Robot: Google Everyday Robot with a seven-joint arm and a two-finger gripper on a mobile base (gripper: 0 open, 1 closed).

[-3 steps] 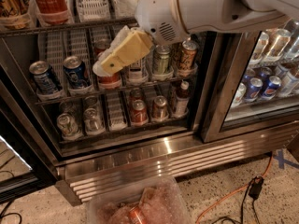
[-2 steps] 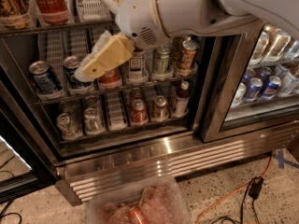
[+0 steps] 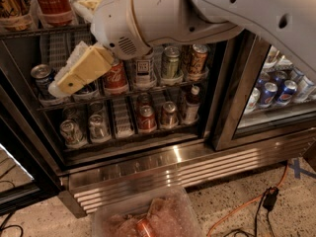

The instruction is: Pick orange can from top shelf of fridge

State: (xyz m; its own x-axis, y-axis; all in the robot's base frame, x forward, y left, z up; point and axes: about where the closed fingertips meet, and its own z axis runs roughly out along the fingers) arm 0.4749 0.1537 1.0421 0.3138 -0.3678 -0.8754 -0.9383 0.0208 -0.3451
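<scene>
The orange can (image 3: 197, 58) stands at the right end of a wire rack of cans inside the fridge (image 3: 163, 157), beside a green-silver can (image 3: 170, 62). The top shelf (image 3: 29, 32) runs along the upper edge of view, one rack above the orange can, and holds a red Coca-Cola bottle (image 3: 52, 4). My gripper (image 3: 59, 85), cream-yellow on a big white arm (image 3: 158, 19), hangs in front of the left end of the can rack, over blue-silver cans (image 3: 42, 78) and next to a red can (image 3: 116, 78). It is well to the left of the orange can and holds nothing.
A lower rack (image 3: 123, 135) holds several cans and a small bottle (image 3: 190, 105). A steel post (image 3: 237, 98) separates a right compartment with blue cans (image 3: 269, 93). A clear plastic bin (image 3: 103, 216) holds a reddish can on the floor. An orange cable (image 3: 242, 209) lies at the right.
My arm has swung left across the fridge front. The gripper has moved from before the middle cans to the left end of the rack. The cans have not moved.
</scene>
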